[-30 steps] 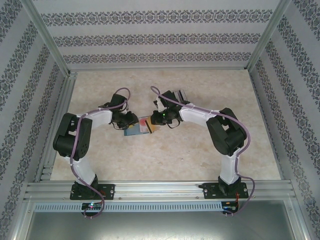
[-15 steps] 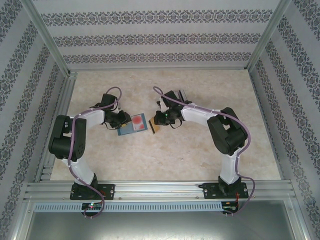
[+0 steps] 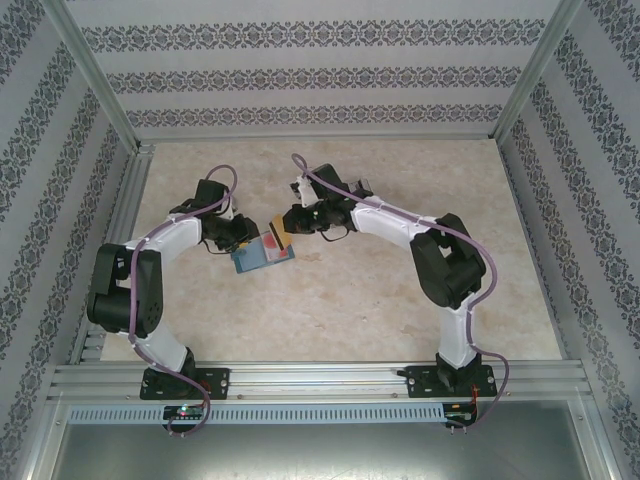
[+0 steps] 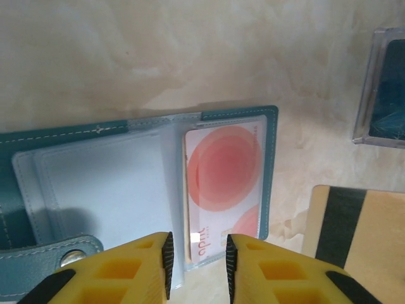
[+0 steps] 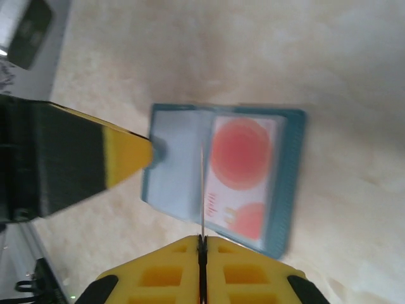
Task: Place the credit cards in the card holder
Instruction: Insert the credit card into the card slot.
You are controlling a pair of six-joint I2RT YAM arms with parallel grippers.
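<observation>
Tan and edge-on, the thin credit card (image 5: 202, 190) runs up out of my right gripper (image 5: 202, 239), whose yellow jaws are nearly closed on it. Its far edge hangs over the teal-blue leather folding card holder (image 5: 291, 183), roughly above the fold between the two leaves. That holder lies spread open on the pale marbled table (image 3: 340, 300), and a white card with pink-red circles (image 4: 224, 183) already sits in its right-hand sleeve.

My left gripper (image 4: 197, 266) hovers over the holder's left end; the jaws stand partly apart and hold nothing I can make out. The tan card's black-striped face (image 4: 345, 228) shows just right of the holder.

What worries me: the card comes in edge-on over the fold, so I judge it could miss the sleeve mouth and slide along the clear plastic. With nothing pinning the holder, a push could shove it across the table.

Beyond the holder, far right, stands a clear plastic case (image 4: 380, 88).
</observation>
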